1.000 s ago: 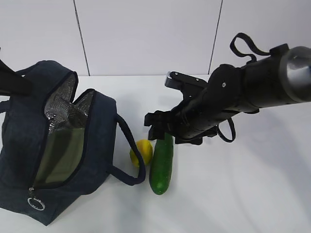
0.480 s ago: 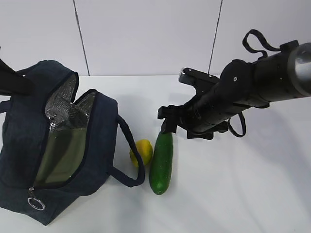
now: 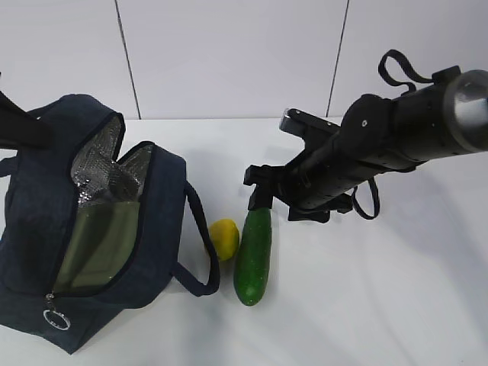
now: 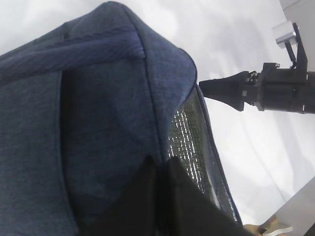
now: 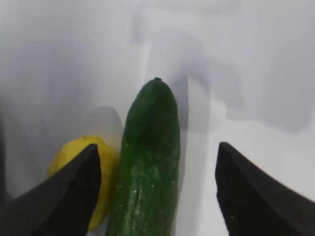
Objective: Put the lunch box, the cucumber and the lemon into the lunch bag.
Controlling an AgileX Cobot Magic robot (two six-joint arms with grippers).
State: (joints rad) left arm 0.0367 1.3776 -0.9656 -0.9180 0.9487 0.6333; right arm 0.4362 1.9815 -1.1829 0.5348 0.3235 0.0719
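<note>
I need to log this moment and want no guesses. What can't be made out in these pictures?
- Lunch box: exterior view shows only a pale green lid inside the lunch bag; its body is hidden by the bag walls.
- Left gripper: left wrist view, cut by the bottom edge; exterior view shows only its arm.
- Lemon: right wrist view, partly behind a finger and the cucumber.

We see the navy lunch bag [image 3: 91, 229] standing unzipped on the left, silver foil lining showing, with the sage-green lid of the lunch box [image 3: 99, 248] inside it. Just right of its strap handle lies the small yellow lemon [image 3: 224, 238], and beside that the dark green cucumber [image 3: 253, 255], lying flat.
</note>
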